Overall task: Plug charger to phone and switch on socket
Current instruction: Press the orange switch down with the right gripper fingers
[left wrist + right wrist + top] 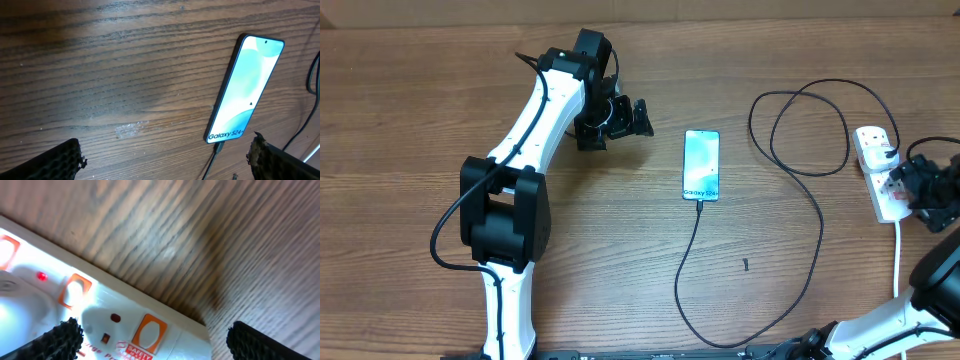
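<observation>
The phone (pixel 701 164) lies flat mid-table, screen lit, reading "Galaxy S24". The charger (pixel 800 120), a thin black cable, has its tip in the phone's bottom edge (pixel 218 148) and loops round to the socket (pixel 876 170), a white power strip at the right edge. My left gripper (pixel 638 117) is open and empty, hovering left of the phone; in the left wrist view its fingers (pixel 165 162) frame bare wood beside the phone (pixel 247 87). My right gripper (pixel 920 190) is open right over the socket; its fingers (pixel 155 342) straddle the strip's end (pixel 115 325). One red lamp (pixel 41 276) on the strip glows.
The socket's thick white cord (pixel 898 255) runs down toward the front edge on the right. A small dark speck (pixel 745 265) lies on the wood right of the cable. The table's far edge runs along the top of the overhead view.
</observation>
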